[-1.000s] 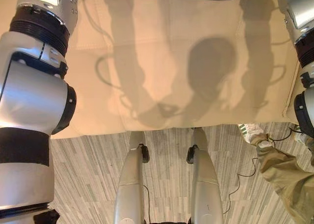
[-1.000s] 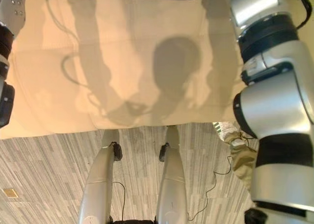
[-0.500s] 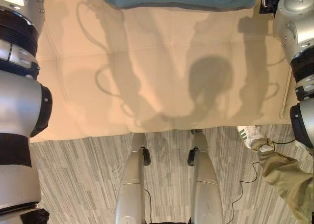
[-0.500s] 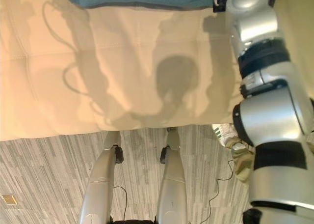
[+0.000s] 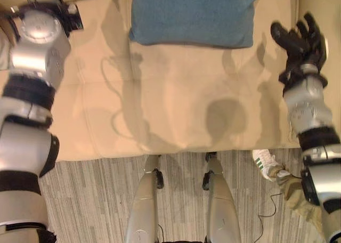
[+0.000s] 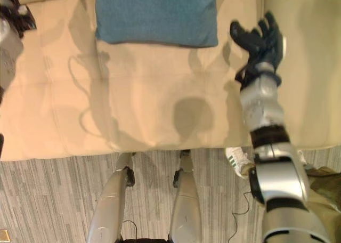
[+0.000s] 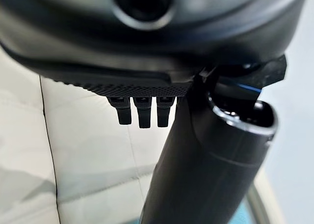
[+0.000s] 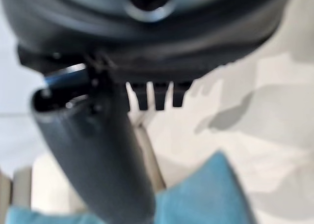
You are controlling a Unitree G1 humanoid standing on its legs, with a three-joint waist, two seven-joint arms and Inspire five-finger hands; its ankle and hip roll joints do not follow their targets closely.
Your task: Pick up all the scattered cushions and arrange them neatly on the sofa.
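A blue cushion [image 5: 194, 14] lies at the back of the cream sofa seat [image 5: 176, 104], in the middle, with nothing touching it. To its right my right hand [image 5: 299, 38] hovers over the seat, open and empty, fingers spread. Its wrist view has the cushion's corner [image 8: 206, 199] past the straight fingers [image 8: 154, 96]. My left hand [image 7: 142, 84] is up at the far left of the sofa, open, holding nothing, with pale sofa panels beyond its fingers [image 7: 140, 113].
A person stands close at the lower right: a white shoe [image 5: 266, 160] and an olive trouser leg [image 5: 298, 197] on the grey striped carpet [image 5: 90, 200]. The sofa's front edge runs across the middle of the eye views, its right armrest [image 6: 303, 67] beside my right arm.
The camera has tilted, bringing more of the cushion into view. Both arms have drawn back and apart from the cushion, and my open right hand now shows.
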